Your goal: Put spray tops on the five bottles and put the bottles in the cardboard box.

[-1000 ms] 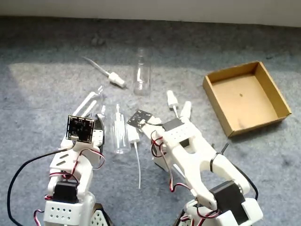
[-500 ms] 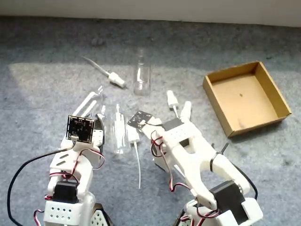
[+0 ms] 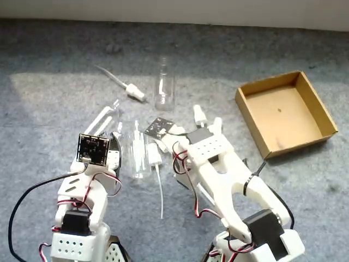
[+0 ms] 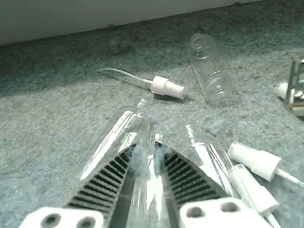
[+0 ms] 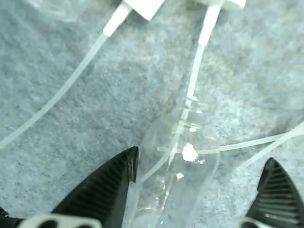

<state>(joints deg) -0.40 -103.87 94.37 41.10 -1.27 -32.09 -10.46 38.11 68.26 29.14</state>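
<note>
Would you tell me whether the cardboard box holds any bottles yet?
Empty: the cardboard box shows only its bare brown floor, no bottles inside.

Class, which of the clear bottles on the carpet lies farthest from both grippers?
The bottle lying alone at the far side, beside the loose spray top. The other bottles are bunched together on the near side.

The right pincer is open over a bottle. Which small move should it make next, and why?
Probably close the right pincer on the bottle. Its fingers stand wide open on either side of the bottle, and the tube of a spray top already runs into the neck, so a grip would likely steady the bottle for seating that top.
</note>
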